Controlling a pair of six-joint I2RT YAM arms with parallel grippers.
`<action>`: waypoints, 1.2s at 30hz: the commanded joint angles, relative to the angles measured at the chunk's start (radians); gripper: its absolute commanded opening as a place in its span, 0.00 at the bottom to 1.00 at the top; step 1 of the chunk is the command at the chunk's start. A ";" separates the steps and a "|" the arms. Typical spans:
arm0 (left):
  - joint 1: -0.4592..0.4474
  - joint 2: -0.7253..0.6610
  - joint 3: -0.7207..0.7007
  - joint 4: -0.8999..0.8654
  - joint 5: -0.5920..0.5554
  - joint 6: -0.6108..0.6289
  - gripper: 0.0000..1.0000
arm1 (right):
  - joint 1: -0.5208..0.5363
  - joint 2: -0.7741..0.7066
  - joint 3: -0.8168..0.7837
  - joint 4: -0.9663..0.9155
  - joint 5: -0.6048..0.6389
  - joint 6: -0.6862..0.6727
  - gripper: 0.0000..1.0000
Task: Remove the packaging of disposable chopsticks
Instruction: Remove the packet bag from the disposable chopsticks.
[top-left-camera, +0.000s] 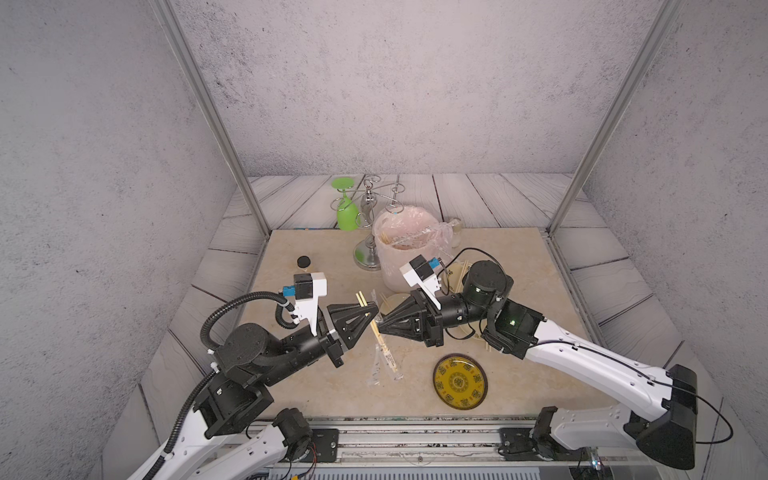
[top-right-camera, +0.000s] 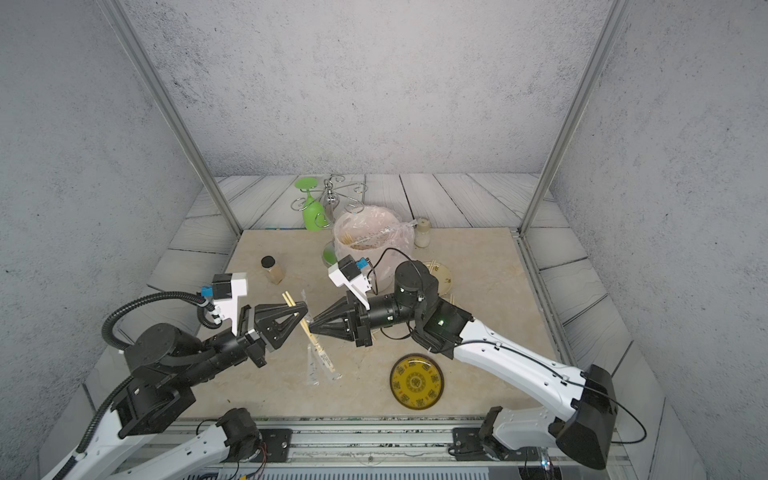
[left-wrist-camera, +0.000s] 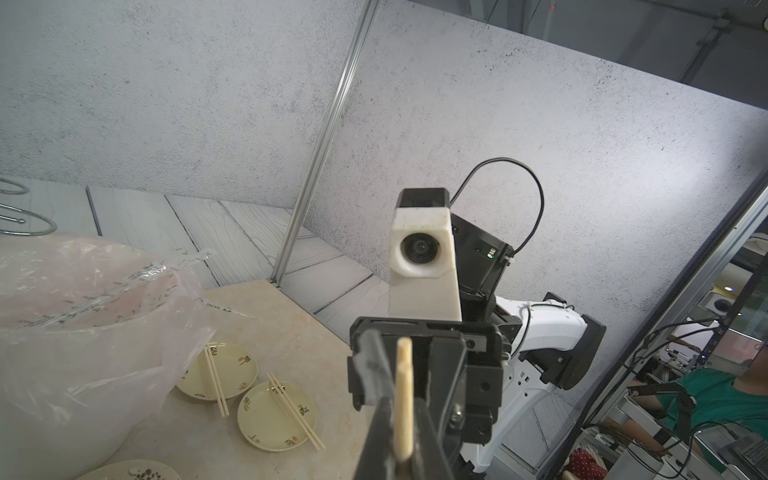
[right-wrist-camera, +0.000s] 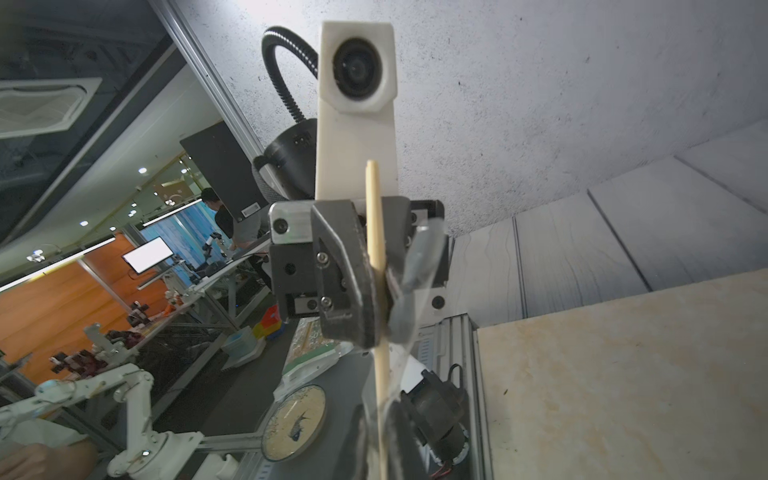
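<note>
The two arms meet nose to nose at the middle of the frame in both top views. The left gripper (top-left-camera: 372, 311) is clamped on the bare wood of the chopsticks (top-left-camera: 361, 300). The right gripper (top-left-camera: 379, 325) is pinched shut just below it, on the mouth of the wrapper (top-left-camera: 390, 359) as far as I can tell. To me that looks set for a pull-apart, with one side anchoring the sticks and the other dragging the film off. The pair's long axis runs from upper left to lower right. The bare tips point up-left and the wrapped end points down-right, high over the table (top-left-camera: 316, 386).
</note>
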 joint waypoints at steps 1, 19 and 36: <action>0.002 -0.010 0.005 0.011 -0.021 0.013 0.00 | 0.006 -0.006 0.003 0.001 0.001 -0.022 0.00; 0.001 -0.157 0.111 -0.012 -0.260 0.220 0.00 | -0.002 -0.036 0.054 -0.419 0.301 -0.346 0.00; 0.002 -0.315 0.008 -0.137 -0.404 0.198 0.00 | -0.350 0.341 0.559 -0.301 0.863 -0.639 0.00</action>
